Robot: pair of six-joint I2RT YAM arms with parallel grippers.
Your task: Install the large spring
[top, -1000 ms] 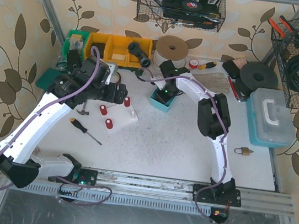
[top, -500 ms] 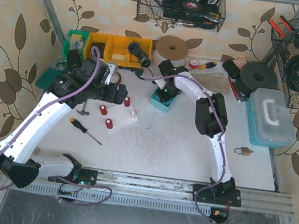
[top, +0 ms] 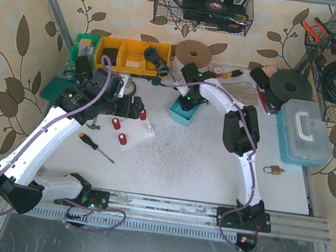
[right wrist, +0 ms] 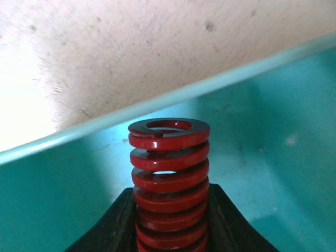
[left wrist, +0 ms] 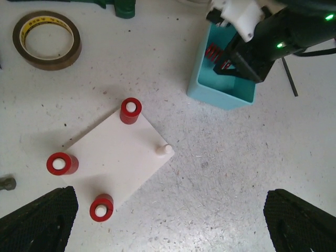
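Note:
My right gripper [right wrist: 168, 223] is shut on a large red coil spring [right wrist: 168, 173] and holds it on its side inside the teal bin [right wrist: 273, 131]. In the top view the right gripper [top: 187, 102] is over the teal bin [top: 179, 116]. In the left wrist view the spring [left wrist: 212, 51] shows in the bin [left wrist: 220, 94]. A white plate [left wrist: 118, 157] has three pegs with red springs [left wrist: 130, 110] and one bare peg [left wrist: 165, 149]. My left gripper [left wrist: 168, 220] is open and empty, hovering above the table beside the plate [top: 139, 131].
A brown tape roll [left wrist: 47, 39] lies behind the plate. A screwdriver [top: 96, 147] lies in front of it. A padlock [top: 273, 171] and a blue case [top: 305, 133] are at the right. Yellow bins [top: 131, 55] stand at the back.
My right gripper has shifted slightly toward the back over the teal bin, now holding the spring. My left arm has shifted a little.

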